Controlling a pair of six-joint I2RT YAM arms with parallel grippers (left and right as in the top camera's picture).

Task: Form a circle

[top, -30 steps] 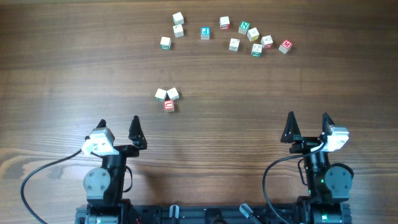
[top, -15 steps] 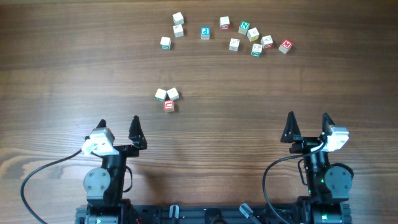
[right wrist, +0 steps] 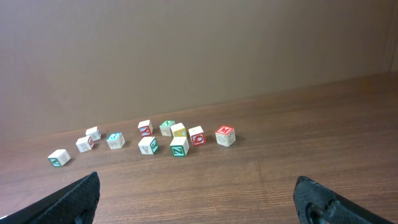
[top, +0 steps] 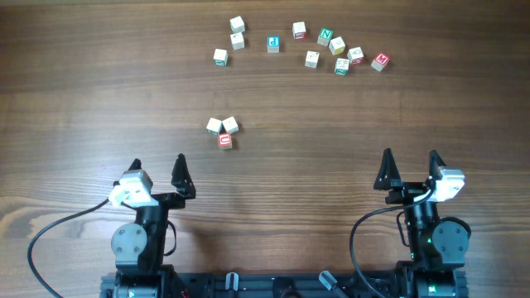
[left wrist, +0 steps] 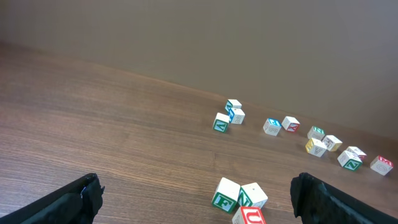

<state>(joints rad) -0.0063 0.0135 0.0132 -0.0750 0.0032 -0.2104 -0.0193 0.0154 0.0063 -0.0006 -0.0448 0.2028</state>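
We look down on a wooden bench point(top: 74, 99). Left of its middle sits a tight cluster of three pale letter cubes point(top: 222, 131), touching one another (the nearest one printed red). Farther back, other letter cubes point(top: 312, 59) lie scattered in a loose row. Our left end effector point(top: 157, 162) and right end effector point(top: 410, 155) sit near the front edge, fingers spread wide, holding nothing, well apart from every cube.

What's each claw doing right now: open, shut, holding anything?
Left claw: open, holding nothing.
Right claw: open, holding nothing.
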